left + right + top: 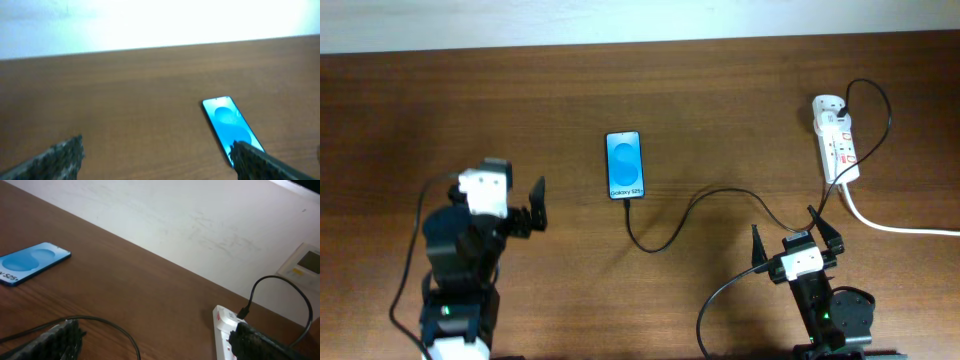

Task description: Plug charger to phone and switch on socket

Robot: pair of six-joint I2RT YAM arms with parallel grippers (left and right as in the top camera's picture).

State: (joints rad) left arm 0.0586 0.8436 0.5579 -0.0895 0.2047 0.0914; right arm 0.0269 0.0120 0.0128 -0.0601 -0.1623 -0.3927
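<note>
The phone (625, 164) lies screen up at the table's middle, its blue screen lit. It also shows in the left wrist view (227, 121) and the right wrist view (33, 261). The charger cable (710, 194) runs from the phone's near end in a curve across the table to the socket (836, 138) at the far right. The cable's tip meets the phone's edge; I cannot tell if it is seated. The socket (224, 330) has a black plug in its far end. My left gripper (532, 208) (157, 160) is open and empty, left of the phone. My right gripper (792, 238) (155, 340) is open and empty, well above the cable near the socket.
A thick white cord (900, 228) leaves the socket toward the right edge. A white wall (190, 225) borders the table's far side, with a wall plate (306, 265) on it. Bare brown wood lies between the phone and the left gripper.
</note>
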